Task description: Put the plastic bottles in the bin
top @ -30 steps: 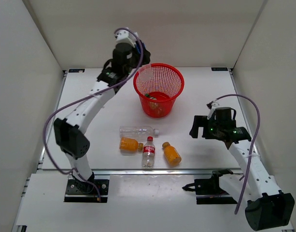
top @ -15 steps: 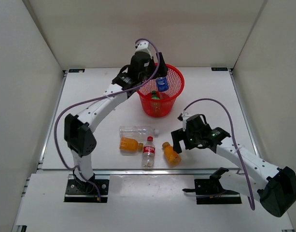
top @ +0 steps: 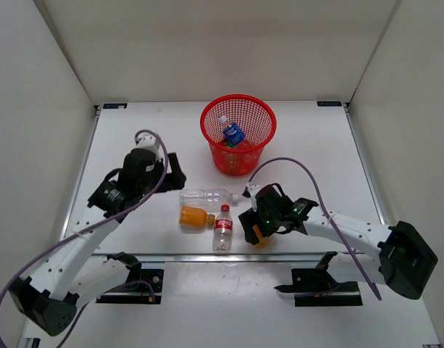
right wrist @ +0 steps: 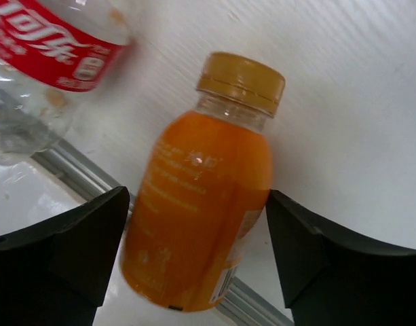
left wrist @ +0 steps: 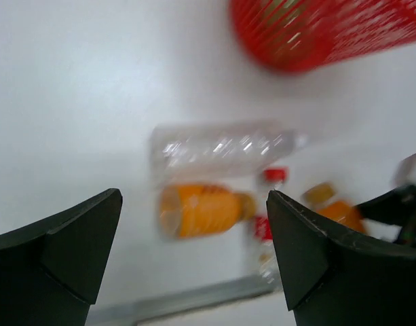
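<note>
Now right hand [top: 255, 229], open, straddles the orange bottle [right wrist: 201, 197] at the table edge [top: 164, 255]; left hand [left wrist: 193, 204] open.

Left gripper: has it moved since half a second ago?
Yes. The left gripper has pulled back from the round red plastic mesh basket toward the table's near left.

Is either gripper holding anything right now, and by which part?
Nothing is held. The left gripper hangs open and empty; the right gripper is open around the lying orange-filled plastic bottle, not closed on it.

The bin [top: 243, 163] is glossy red plastic mesh, the table [top: 135, 130] matt.
</note>
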Robot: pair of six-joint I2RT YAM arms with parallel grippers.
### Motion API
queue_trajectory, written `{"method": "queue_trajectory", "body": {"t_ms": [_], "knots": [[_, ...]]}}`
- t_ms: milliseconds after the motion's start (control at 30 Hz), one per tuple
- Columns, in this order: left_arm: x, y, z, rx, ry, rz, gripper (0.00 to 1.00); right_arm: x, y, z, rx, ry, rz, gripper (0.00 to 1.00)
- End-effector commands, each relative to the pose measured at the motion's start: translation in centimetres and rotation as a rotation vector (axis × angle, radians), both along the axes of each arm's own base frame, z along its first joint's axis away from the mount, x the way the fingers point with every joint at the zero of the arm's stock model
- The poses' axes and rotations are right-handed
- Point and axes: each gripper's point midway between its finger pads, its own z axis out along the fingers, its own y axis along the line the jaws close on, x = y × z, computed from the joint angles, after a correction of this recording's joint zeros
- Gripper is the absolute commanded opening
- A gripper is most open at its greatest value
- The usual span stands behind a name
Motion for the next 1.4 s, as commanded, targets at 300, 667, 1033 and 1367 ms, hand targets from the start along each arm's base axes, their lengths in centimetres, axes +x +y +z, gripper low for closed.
{"method": "queue_trajectory", "body": {"t_ms": [300,667,1033,1367], "knots": [[-7.8,5.7,-6.1,0.053,0.212,0.066,0.99,3.3,1.1,6.6,0.085,-0.125,-0.098,0.12],[-5.0,5.1,-6.3,0.075,0.195,0.030,0.98,8.0,7.5,26.3,0.469,-0.331,0.136,0.15],[-3.5,3.5,-7.0,0.097,0.246,-0.076,0.99,28.2,4.0,27.0,0.255,-0.506,-0.153,0.23],[0.1,-2.2,-5.5,0.137,0.152,-0.405,0.99,28.2,2.0,25.4,0.215,-0.489,-0.172,1.00]]}}
